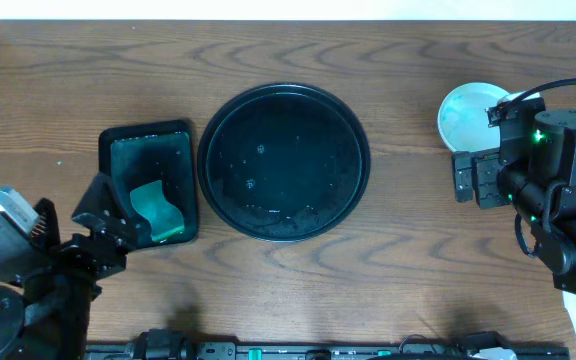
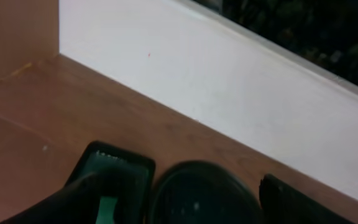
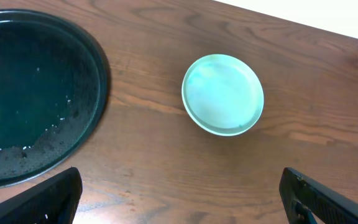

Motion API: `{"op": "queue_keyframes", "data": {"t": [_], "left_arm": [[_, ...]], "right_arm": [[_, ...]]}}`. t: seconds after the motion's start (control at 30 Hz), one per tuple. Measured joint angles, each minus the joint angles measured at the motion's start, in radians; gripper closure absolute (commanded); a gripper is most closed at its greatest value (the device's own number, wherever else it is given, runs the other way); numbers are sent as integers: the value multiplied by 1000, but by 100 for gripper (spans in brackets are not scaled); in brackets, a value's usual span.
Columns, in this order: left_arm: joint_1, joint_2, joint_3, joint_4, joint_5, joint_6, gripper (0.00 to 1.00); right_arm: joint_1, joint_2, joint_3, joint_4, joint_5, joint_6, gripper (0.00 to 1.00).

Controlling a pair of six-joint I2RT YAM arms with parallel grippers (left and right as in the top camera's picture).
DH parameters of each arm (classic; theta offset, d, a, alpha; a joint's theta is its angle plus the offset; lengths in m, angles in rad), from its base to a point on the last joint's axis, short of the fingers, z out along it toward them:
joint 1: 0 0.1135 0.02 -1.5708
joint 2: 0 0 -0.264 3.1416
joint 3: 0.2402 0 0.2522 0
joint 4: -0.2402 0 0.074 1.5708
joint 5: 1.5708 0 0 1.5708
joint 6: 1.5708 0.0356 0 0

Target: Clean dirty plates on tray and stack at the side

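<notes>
The round black tray [image 1: 283, 162] lies mid-table with no plates on it, only droplets and specks near its front rim. To its right, at the far side, a pale teal plate [image 1: 473, 112] rests on the bare wood; it looks clean, and I cannot tell whether others lie under it. My right gripper [image 1: 460, 178] hovers just in front of that plate, open and empty. From the right wrist I see the plate [image 3: 222, 93] ahead, the tray [image 3: 30, 93] at left, and the gripper [image 3: 182, 199] spread wide. My left gripper [image 1: 118, 222] stands open at the lower left.
A small rectangular dark tray [image 1: 148, 150] holding a green sponge [image 1: 158, 210] sits left of the round tray, right by my left gripper's fingers. In the left wrist view a white wall [image 2: 229, 81] runs along the table's far edge.
</notes>
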Motion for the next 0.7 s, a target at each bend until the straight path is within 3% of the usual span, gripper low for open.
{"op": "queue_keyframes", "data": {"t": [0.37,0.53,0.7], "left_arm": [[0,-4,-129,33,-20,132,18],[0,-88,-338,268,-18,182,18],[0,-292,-627,632,7,196,18]], "right_arm": [[0,0,0,-1,0,0,1],[0,0,0,-2,0,0,1],[0,0,0,-2,0,0,1]]}}
